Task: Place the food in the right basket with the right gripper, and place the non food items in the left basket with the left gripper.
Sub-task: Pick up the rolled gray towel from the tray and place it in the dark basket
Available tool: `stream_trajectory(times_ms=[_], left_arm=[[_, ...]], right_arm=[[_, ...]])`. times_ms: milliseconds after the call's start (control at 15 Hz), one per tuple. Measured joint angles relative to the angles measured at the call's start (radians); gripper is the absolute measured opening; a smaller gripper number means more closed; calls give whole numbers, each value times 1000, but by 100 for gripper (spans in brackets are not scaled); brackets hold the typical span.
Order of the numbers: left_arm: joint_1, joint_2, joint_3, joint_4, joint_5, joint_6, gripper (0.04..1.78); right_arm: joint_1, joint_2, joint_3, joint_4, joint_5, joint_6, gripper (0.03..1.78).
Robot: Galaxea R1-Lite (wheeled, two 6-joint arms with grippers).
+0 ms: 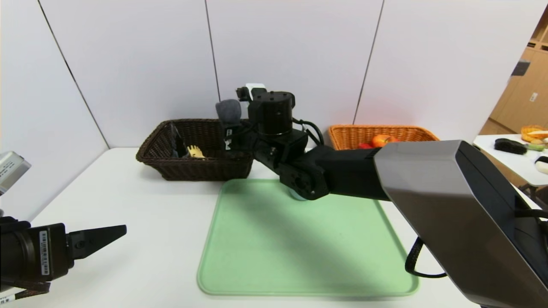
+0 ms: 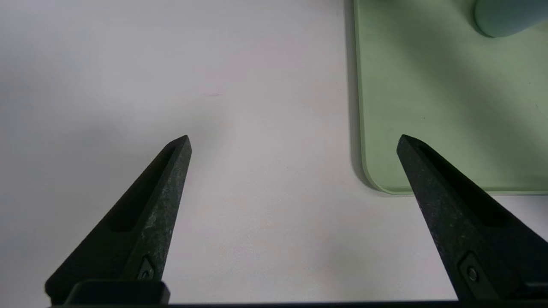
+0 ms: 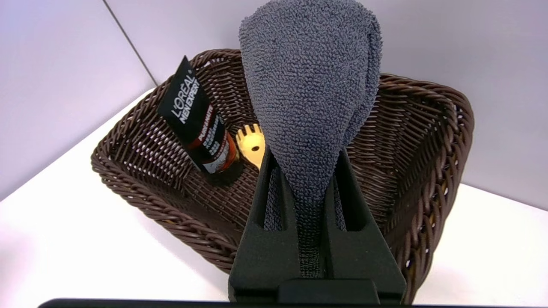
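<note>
My right gripper point(image 3: 304, 152) is shut on the dark grey rolled cloth point(image 3: 308, 85), holding it upright above the near rim of the dark brown left basket point(image 3: 141, 188). In the head view the cloth point(image 1: 229, 112) stands over that basket point(image 1: 195, 167). Inside lie the dark cone-shaped bottle point(image 3: 197, 119) and the yellow pasta spoon point(image 3: 250, 143). The orange-tan right basket point(image 1: 355, 134) holds the apple point(image 1: 381, 140). The teal-grey cup point(image 2: 505, 17) stands on the green mat. My left gripper point(image 2: 293, 143) is open and empty, low over the table by the mat's near left corner.
A green mat point(image 1: 278, 256) covers the middle of the white table. My right arm point(image 1: 342, 171) stretches across the mat's far side toward the left basket. White wall panels stand right behind both baskets. A side table point(image 1: 509, 158) with odds and ends is at far right.
</note>
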Motion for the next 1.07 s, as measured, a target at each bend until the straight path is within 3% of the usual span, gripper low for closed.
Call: stream_trajectory(times_ms=[67, 333, 533, 867, 1067], left_arm=[[0, -3, 1, 0, 0, 1, 169], [0, -7, 4, -2, -1, 1, 169], [0, -9, 5, -2, -1, 1, 169], [0, -9, -14, -26, -2, 6, 169], [-25, 14, -56, -142, -34, 5, 169]], right_arm=[[-2, 3, 0, 1, -8, -4, 18], [-5, 9, 0, -2, -19, -21, 76], [-6, 2, 0, -1, -19, -23, 106], [-5, -35, 0, 14, -21, -21, 137], [-4, -113, 5, 70, -51, -21, 148]])
